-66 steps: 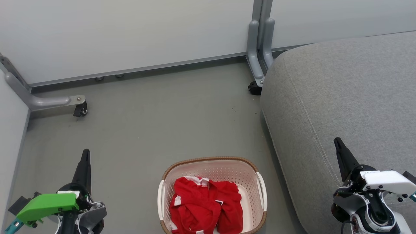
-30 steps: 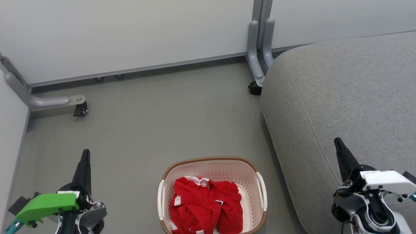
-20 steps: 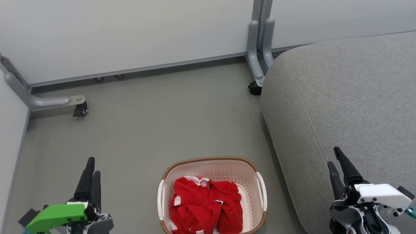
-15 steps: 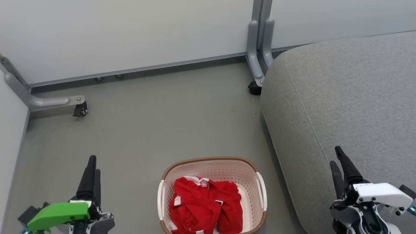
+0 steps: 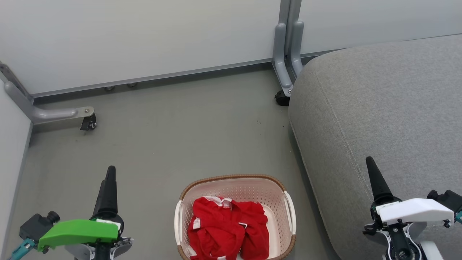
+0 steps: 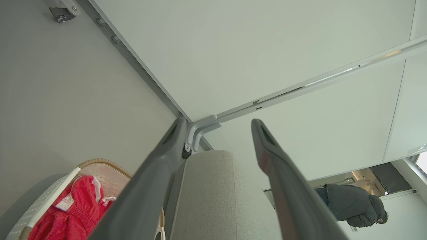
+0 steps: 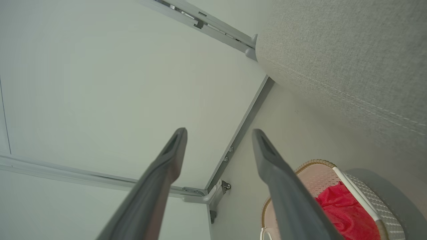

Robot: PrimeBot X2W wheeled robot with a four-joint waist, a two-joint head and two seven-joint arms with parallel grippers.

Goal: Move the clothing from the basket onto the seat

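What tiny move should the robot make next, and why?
Probably swing the right hand leftward and down toward the clothing: it lies bunched in the basket, while that hand is open, empty and nearest the seat.

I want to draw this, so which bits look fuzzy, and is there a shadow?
Left wrist view: the left gripper goes fuzzy near the bottom edge; a soft shadow lies beside the basket. Right wrist view: the right gripper blurs likewise. Head view: sharp, even light.
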